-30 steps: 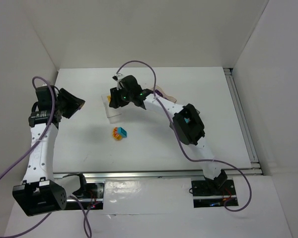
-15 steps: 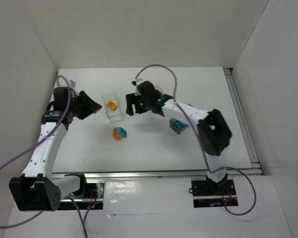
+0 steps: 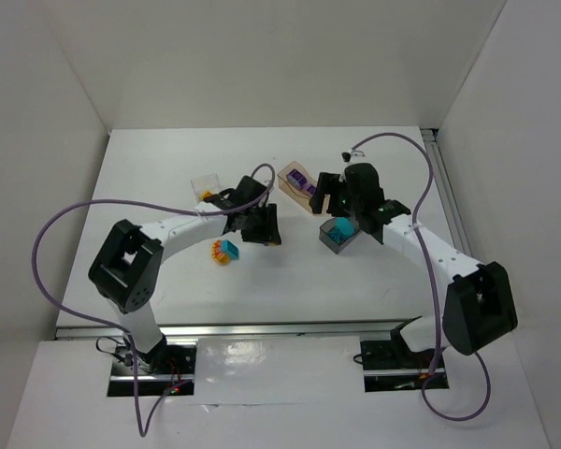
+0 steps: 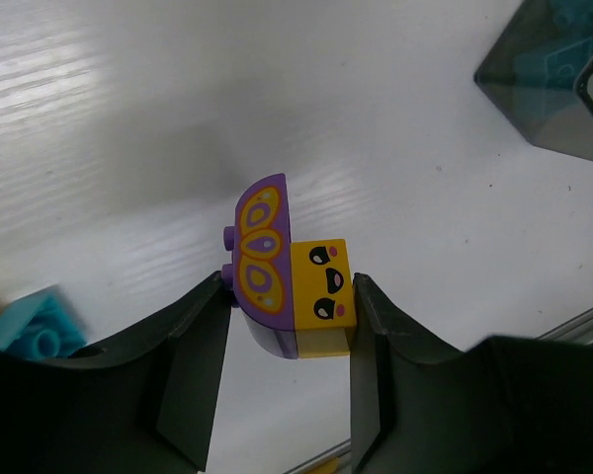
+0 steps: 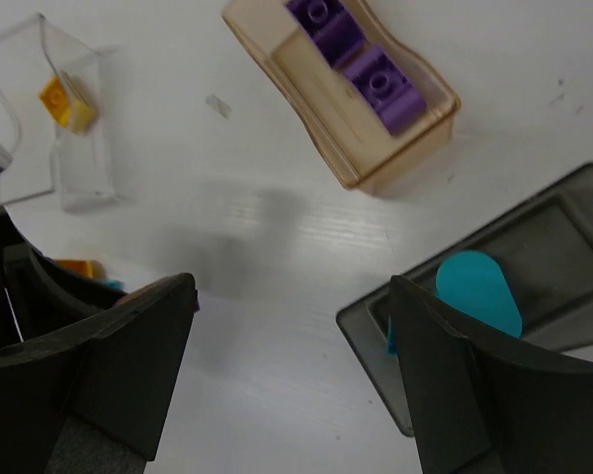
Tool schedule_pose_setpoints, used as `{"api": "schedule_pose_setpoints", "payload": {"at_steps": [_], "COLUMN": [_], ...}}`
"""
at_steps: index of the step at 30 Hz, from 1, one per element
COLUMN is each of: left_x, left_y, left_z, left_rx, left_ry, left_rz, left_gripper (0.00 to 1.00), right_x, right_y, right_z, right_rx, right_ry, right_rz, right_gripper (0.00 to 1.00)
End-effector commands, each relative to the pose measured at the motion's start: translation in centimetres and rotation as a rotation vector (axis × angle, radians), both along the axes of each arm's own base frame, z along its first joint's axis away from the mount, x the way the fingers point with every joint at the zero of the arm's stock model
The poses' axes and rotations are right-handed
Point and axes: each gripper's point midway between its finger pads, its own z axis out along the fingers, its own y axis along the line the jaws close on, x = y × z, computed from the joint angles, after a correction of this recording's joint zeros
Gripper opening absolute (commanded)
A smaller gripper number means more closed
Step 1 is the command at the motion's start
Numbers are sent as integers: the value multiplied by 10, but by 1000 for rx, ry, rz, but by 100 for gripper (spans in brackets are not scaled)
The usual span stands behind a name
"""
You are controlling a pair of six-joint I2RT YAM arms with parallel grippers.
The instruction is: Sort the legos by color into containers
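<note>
My left gripper (image 3: 262, 227) is shut on a joined purple-and-yellow lego (image 4: 289, 267), held above the table; the gripper also shows in the left wrist view (image 4: 289, 296). A teal lego and an orange lego (image 3: 225, 251) lie together just to its left, and the teal one (image 4: 30, 321) shows in the left wrist view. My right gripper (image 3: 329, 192) is open and empty (image 5: 292, 296) between the peach-tan container (image 5: 405, 163), which holds purple legos (image 5: 381, 84), and the dark grey container (image 5: 361, 326), which holds a teal lego (image 5: 477, 291). The clear container (image 5: 74, 183) holds an orange lego (image 5: 64, 104).
The peach-tan container (image 3: 288, 176) sits at the back centre, the dark grey one (image 3: 330, 241) right of centre, and the clear one (image 3: 204, 180) at the back left. White walls enclose the table on three sides. Purple cables arc over both arms.
My left arm has swung from the far left to the table's middle and now holds the purple-and-yellow lego. My right gripper has moved right, from the clear container to between the peach-tan and grey ones.
</note>
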Motion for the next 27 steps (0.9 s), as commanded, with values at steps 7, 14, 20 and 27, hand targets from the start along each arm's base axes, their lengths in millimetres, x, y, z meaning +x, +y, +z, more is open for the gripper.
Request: {"api": "schedule_pose_setpoints", "payload": {"at_steps": [7,14,20,27], "left_x": [14,29,29,2], "left_y": [-25,31,66,39], "left_z": [9,61,101,56], "left_rx": [-38,-31,0,10], "left_ry": [-81,-194,-254,-99], "left_rz": [-120,126,198,199], "left_gripper": [83,90,76,86], "right_x": [-23,-32,-47,-53], "right_y": [-15,3,62,60], "right_z": [-11,-22,-49,-62], "right_rx": [28,53,18,-7], "right_ry": [42,74,141,161], "right_rz": [-23,45,193,166], "right_gripper": [87,71,69,73]}}
